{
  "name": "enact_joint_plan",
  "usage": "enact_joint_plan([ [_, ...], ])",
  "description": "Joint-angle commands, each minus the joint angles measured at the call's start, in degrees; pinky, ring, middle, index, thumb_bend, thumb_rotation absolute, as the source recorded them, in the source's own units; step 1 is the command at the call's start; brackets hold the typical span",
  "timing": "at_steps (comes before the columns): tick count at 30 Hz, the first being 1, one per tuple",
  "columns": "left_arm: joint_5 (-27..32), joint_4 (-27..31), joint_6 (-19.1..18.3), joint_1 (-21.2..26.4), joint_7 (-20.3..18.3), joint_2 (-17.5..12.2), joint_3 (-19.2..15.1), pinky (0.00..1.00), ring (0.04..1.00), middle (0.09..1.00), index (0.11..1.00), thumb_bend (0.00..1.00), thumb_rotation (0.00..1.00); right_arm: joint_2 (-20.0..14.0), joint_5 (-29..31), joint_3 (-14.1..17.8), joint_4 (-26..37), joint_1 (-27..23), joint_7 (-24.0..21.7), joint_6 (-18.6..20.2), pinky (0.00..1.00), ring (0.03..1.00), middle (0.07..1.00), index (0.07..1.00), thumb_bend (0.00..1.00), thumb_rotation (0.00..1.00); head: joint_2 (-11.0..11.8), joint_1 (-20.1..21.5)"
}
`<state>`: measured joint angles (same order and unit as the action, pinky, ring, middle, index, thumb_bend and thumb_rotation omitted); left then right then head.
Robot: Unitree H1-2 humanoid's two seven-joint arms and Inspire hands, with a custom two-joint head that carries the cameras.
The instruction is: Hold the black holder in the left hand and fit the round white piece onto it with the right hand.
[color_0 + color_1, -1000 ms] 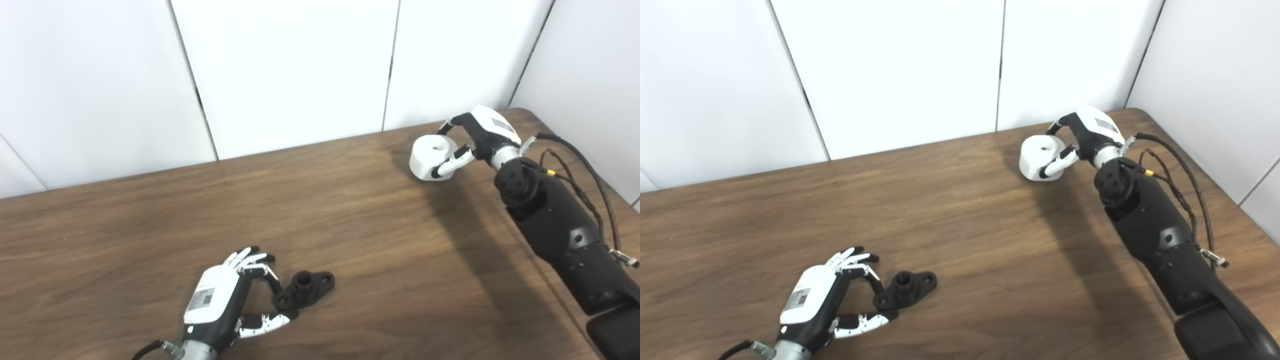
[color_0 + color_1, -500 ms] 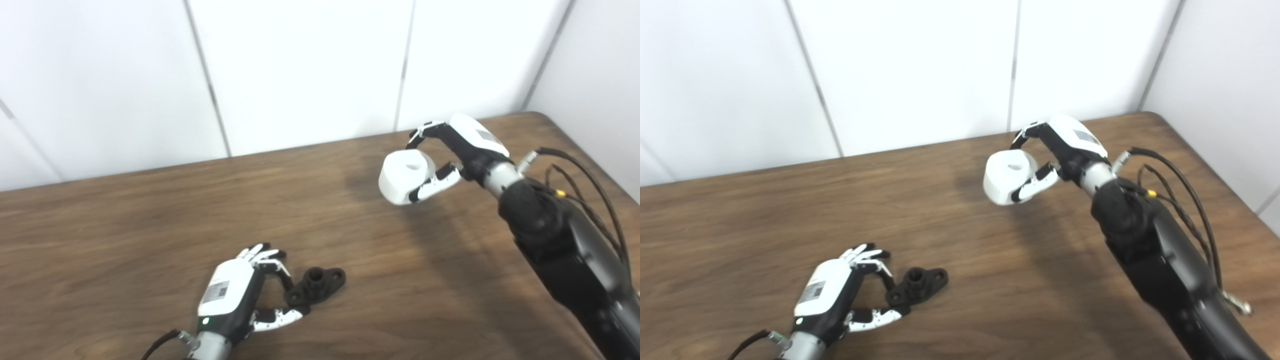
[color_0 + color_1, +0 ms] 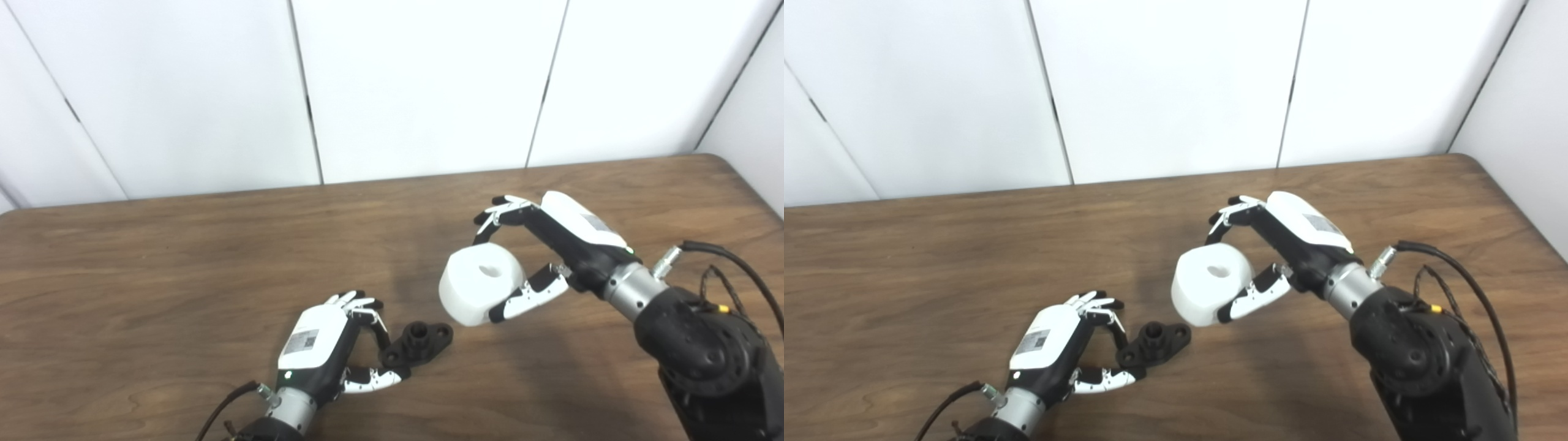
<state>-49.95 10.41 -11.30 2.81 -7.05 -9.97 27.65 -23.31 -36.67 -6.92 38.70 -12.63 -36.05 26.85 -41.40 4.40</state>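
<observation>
The black holder (image 3: pixel 419 343), a flat base with a short upright post, lies on the wooden table (image 3: pixel 153 257) near the front. My left hand (image 3: pixel 324 352) pinches the holder's near end between fingers and thumb. The round white piece (image 3: pixel 481 282), a thick disc with a centre hole, hangs in the air above the table, up and to the right of the holder. My right hand (image 3: pixel 551 245) is shut on it, fingers over its top and thumb under its side. In the right eye view the white piece (image 3: pixel 1209 290) sits just right of the holder (image 3: pixel 1154 344).
White wall panels (image 3: pixel 422 86) stand behind the table's far edge. The table's right edge (image 3: pixel 756 190) runs close to my right arm (image 3: pixel 698 343), which trails black cables (image 3: pixel 735 275).
My right hand has carried the white piece away from the far right corner, towards me and left, close to the holder. The camera has also shifted. The left hand stays on the holder.
</observation>
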Motion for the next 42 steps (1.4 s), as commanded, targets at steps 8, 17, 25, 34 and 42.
enact_joint_plan([
  [8, -0.9, -2.8, -3.8, -1.3, -6.6, 0.3, 2.6, 0.93, 0.915, 0.815, 0.487, 0.52, 0.05, 3.9, -1.3, 1.4, 5.3, -1.0, -4.7, 0.0, 0.84, 0.923, 0.793, 0.481, 0.53, 0.14, -1.1, -0.1],
  [17, -0.7, -2.4, -4.4, -1.2, -6.9, 0.6, 2.9, 0.92, 0.914, 0.815, 0.487, 0.52, 0.05, 6.3, -1.2, 0.5, 4.8, -1.4, -4.2, -0.1, 0.83, 0.92, 0.789, 0.481, 0.52, 0.14, -1.7, -0.2],
  [25, -1.3, -2.4, -4.5, -1.1, -7.0, 0.9, 3.0, 0.91, 0.908, 0.811, 0.487, 0.52, 0.05, 7.0, -1.0, -0.6, 3.6, -2.0, -3.0, -0.6, 0.84, 0.919, 0.79, 0.481, 0.52, 0.14, -2.0, -0.4],
  [34, -1.5, -2.4, -4.5, -1.0, -7.4, 1.3, 2.9, 0.91, 0.908, 0.809, 0.487, 0.52, 0.05, 7.5, -3.0, -2.9, 1.6, -2.5, -1.7, -0.8, 0.86, 0.914, 0.783, 0.482, 0.52, 0.14, -2.3, -0.6],
  [42, -1.9, -1.8, -4.8, -1.1, -8.0, 1.5, 3.0, 0.91, 0.909, 0.809, 0.487, 0.52, 0.05, 7.3, -2.9, -3.8, -0.8, -2.1, 0.2, -2.1, 0.91, 0.917, 0.785, 0.483, 0.52, 0.14, -2.8, -0.7],
])
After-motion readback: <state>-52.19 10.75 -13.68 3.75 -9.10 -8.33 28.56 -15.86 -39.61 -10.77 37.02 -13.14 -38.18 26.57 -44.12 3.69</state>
